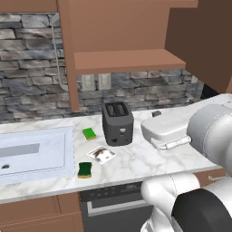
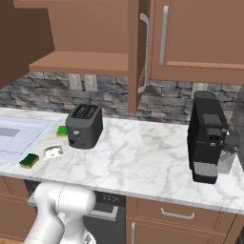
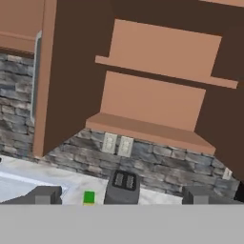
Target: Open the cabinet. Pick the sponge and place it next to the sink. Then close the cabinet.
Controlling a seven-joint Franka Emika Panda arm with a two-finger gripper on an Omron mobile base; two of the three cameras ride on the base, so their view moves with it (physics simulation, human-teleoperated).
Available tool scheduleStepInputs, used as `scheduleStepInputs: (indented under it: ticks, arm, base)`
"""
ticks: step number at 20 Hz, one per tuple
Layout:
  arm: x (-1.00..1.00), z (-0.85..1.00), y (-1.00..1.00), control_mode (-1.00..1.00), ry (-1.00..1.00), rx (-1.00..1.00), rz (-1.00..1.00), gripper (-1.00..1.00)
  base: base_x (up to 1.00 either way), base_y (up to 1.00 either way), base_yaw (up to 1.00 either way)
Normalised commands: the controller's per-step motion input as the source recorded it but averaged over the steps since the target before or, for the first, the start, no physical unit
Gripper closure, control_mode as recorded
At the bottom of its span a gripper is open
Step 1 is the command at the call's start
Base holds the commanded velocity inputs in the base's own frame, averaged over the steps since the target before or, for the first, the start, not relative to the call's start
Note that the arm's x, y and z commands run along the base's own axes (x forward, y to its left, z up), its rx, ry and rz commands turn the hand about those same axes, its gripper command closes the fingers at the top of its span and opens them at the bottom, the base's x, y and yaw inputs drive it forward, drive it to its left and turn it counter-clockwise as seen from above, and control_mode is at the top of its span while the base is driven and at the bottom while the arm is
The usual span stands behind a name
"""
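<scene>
1. The two dark finger tips of the gripper (image 3: 121,195) rise at the bottom corners of the hand view, far apart with nothing between them: released and empty, facing the open cabinet
2. Nearest on the white marble counter (image 1: 149,161), close to its front edge and just beside the sink's right rim, lies the small rectangular sponge with a dark green face and an orange-brown layer (image 1: 84,170); it lies flat on the counter
3. The large pale white-blue rectangular sink (image 1: 67,152) fills the left end of the counter, its flat bottom shallow
4. Just right of the dark sponge lies a small flat white card with a brown picture (image 1: 101,155), a little in front of the toaster
5. Further back, near the sink's right rim, lies a brighter light-green sponge with a yellow edge (image 1: 89,133), just left of the toaster and apart from the dark sponge
6. The dark grey two-slot toaster (image 1: 117,123) stands upright toward the middle of the counter
7. Toward the right end of the counter stands a tall black coffee machine (image 2: 207,137)
8. Behind everything runs a grey stone backsplash (image 1: 31,68) with two pale wall switch plates (image 1: 95,82) above the toaster
9. Above it hangs the wide brown wooden wall cabinet (image 1: 118,27), both doors swung open, its bare shelves showing; the right door (image 2: 137,52) stands edge-on with its long silver bar handle (image 2: 144,52)
10. Right of that door hangs a narrower brown cabinet (image 2: 200,38), shut
</scene>
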Motion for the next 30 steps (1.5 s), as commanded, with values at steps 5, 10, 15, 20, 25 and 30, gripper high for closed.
scheduleStepInputs:
  ticks: [5,10,15,20,25,30]
  arm:
    - [-0.02,0.03,0.29,-1.0,-0.13,0.0,-0.02,-1.0]
    - [-0.12,0.18,0.07,-1.0,-0.11,0.0,-0.06,-1.0]
    - [-0.21,0.23,0.07,-1.0,-0.07,0.0,-0.09,-1.0]
    - [-0.29,0.19,0.1,-1.0,-0.02,0.0,-0.12,-1.0]
    - [-0.12,0.07,0.14,-1.0,0.0,-0.01,-0.15,-1.0]
    - [0.0,0.0,0.27,-1.0,0.0,-0.02,-0.19,-1.0]
  base:
    - [0.0,0.0,0.0]
    - [0.0,0.0,0.0]
    - [0.0,0.0,0.0]
    - [0.0,0.0,0.0]
    - [0.0,0.0,0.0]
    - [0.0,0.0,0.0]
